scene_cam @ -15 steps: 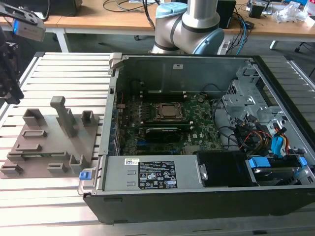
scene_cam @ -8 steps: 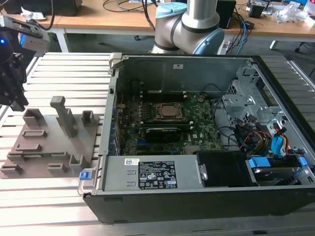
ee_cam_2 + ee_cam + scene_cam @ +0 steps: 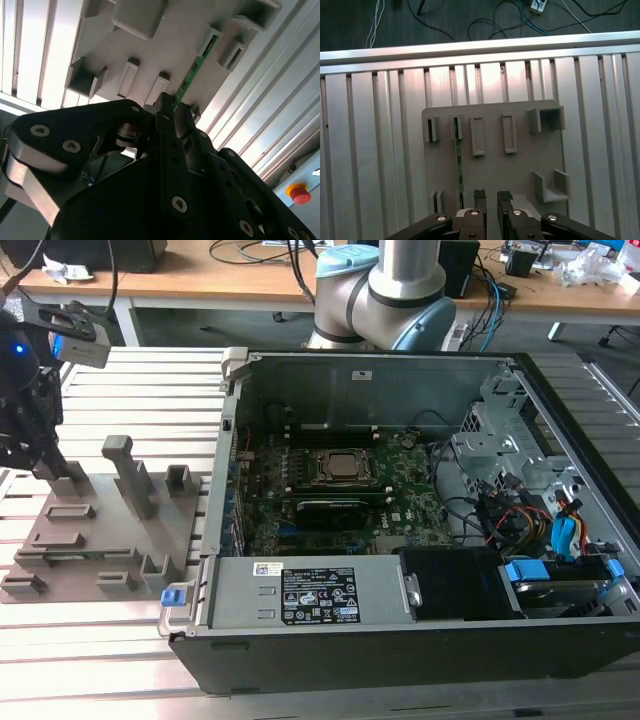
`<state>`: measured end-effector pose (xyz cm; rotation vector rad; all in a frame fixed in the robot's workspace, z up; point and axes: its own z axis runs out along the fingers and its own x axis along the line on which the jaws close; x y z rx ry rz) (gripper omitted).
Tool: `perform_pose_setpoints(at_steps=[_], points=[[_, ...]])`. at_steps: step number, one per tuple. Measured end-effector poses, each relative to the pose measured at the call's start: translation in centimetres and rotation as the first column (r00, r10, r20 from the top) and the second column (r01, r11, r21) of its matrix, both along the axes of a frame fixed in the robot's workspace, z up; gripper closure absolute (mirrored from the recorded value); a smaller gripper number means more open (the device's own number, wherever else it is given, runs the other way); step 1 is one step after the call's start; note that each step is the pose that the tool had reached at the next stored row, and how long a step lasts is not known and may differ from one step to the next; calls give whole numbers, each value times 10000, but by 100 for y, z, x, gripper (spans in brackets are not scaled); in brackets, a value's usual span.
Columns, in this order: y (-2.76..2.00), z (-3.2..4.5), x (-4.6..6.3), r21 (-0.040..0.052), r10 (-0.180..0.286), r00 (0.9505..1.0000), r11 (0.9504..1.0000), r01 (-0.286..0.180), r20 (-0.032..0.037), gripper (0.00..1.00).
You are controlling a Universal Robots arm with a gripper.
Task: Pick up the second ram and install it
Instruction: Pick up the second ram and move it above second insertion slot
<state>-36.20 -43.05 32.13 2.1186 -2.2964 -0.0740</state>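
Note:
The second ram [image 3: 459, 165] is a thin green stick standing on edge in slotted holders on the grey fixture plate [image 3: 495, 170]. In the second wrist view the ram [image 3: 192, 75] runs from a holder down toward my fingertips. My gripper [image 3: 491, 199] hovers low over the plate, open by a narrow gap with bare plate showing between the fingers. The ram stands just beside one finger [image 3: 480, 196], outside the gap. In the exterior view the gripper [image 3: 50, 472] sits at the far left over the fixture plate [image 3: 110, 540].
An open computer case [image 3: 400, 370] lies to the exterior view's right of the plate, with motherboard [image 3: 330, 510] and CPU socket [image 3: 345, 468] exposed. Grey holder blocks [image 3: 130, 475] rise from the plate. The arm's base [image 3: 380, 290] stands behind the case. A red stop button [image 3: 298, 194] sits nearby.

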Motion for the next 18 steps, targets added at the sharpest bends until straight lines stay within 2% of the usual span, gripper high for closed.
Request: perform_pose_setpoints(at_steps=[11, 15, 18], points=[[0, -311, 0, -42, 0, 10000, 10000, 0, -1, 76], [0, -382, 0, -45, 0, 10000, 10000, 0, -1, 76], [0, -473, 0, -46, 0, 10000, 10000, 0, -1, 76]])
